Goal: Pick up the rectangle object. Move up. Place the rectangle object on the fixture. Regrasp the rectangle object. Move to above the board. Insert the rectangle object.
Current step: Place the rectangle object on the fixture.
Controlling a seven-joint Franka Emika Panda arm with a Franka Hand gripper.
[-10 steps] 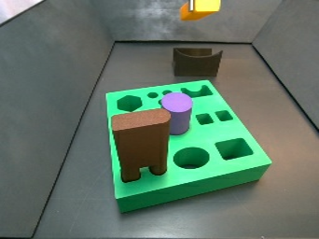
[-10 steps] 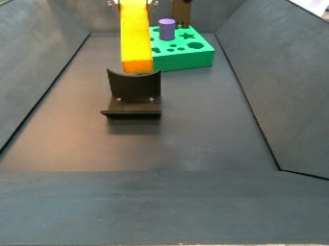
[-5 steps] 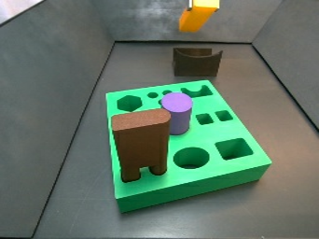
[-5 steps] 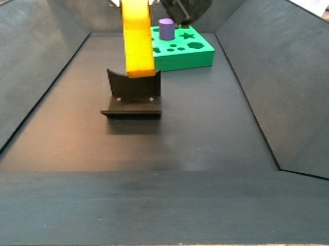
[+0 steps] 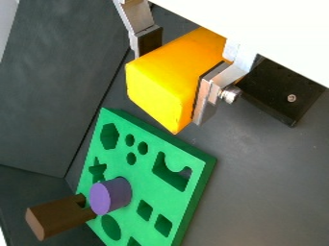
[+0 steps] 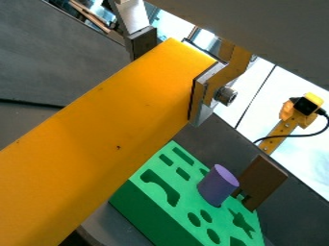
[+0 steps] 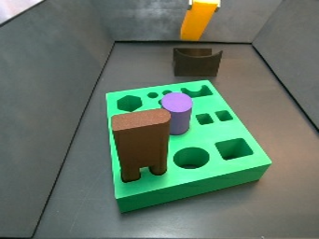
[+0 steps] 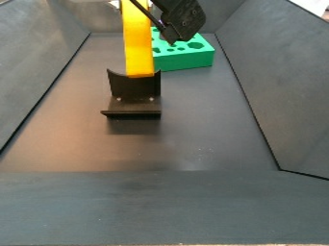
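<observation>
Gripper (image 5: pixel 180 62) clamps the rectangle object (image 5: pixel 174 79) upright.
The fixture (image 8: pixel 131 94) sits directly below, ready for resting and regrasping.

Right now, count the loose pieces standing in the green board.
2: the brown arch-legged block at a corner of the bright green board, the purple cylinder beside it. The gripper holds the orange-yellow rectangular block above the fixture.

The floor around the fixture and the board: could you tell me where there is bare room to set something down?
Bare: the floor in front of the fixture and along both side walls. Crowded: the gripper holds the rectangle object over the fixture; the board is occupied.
</observation>
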